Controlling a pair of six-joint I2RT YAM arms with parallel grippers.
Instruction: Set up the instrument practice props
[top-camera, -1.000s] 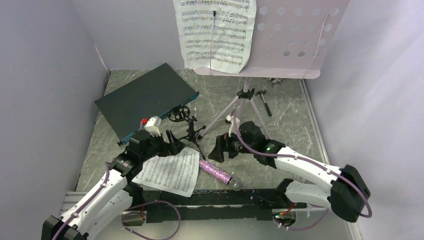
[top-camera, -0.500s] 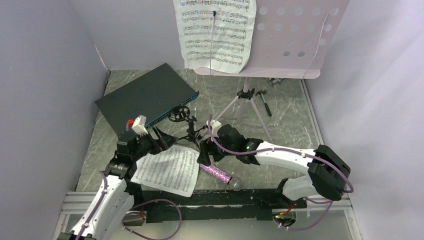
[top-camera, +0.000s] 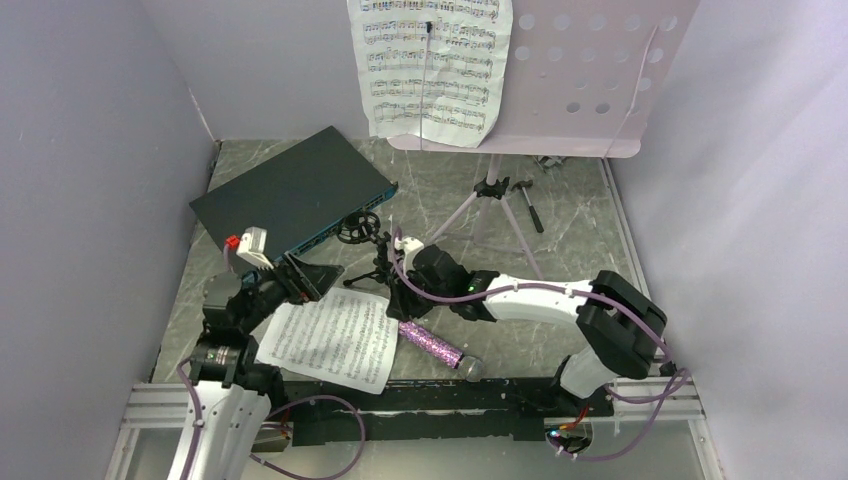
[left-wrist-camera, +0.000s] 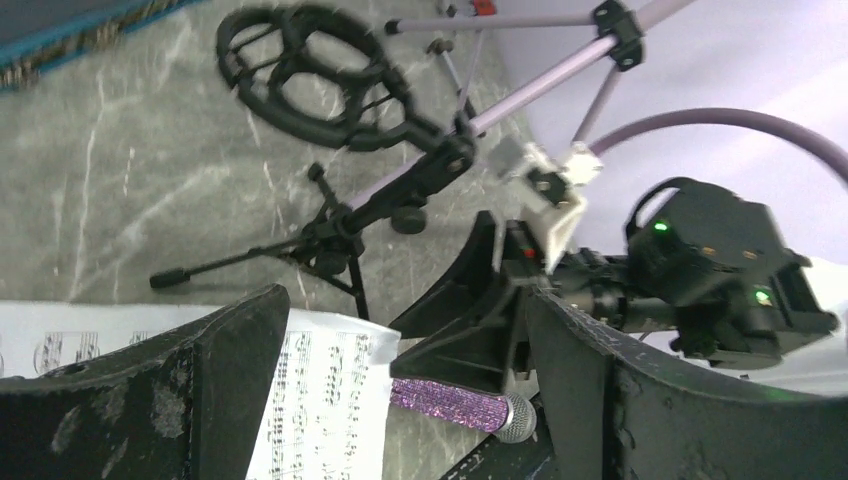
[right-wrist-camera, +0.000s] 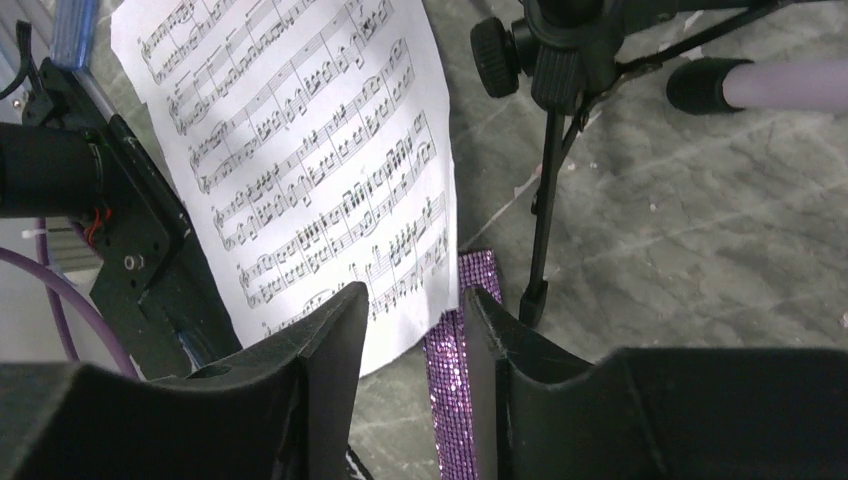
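The pale-lilac music stand (top-camera: 590, 80) is upright at the back on its tripod, with one sheet-music page (top-camera: 430, 65) on its left side. A second page (top-camera: 335, 340) lies flat on the table near the front. The purple glitter microphone (top-camera: 435, 345) lies beside that page's right edge. The small black mic stand (top-camera: 365, 235) is just behind them. My right gripper (right-wrist-camera: 415, 310) is down over the microphone's (right-wrist-camera: 450, 380) tail end and the page's (right-wrist-camera: 300, 150) corner, open with a narrow gap. My left gripper (left-wrist-camera: 405, 310) hangs wide open above the page (left-wrist-camera: 320, 400), holding nothing.
A dark flat box with a teal edge (top-camera: 290, 195) lies at the back left. Hand tools (top-camera: 530, 205) lie near the music stand's tripod legs. Walls close in left, right and back. The mic stand's leg (right-wrist-camera: 545, 200) is close beside my right fingers.
My right gripper has slid left and down to the microphone's tail and its jaws have narrowed. My left arm has drawn back to the left, jaws still wide.
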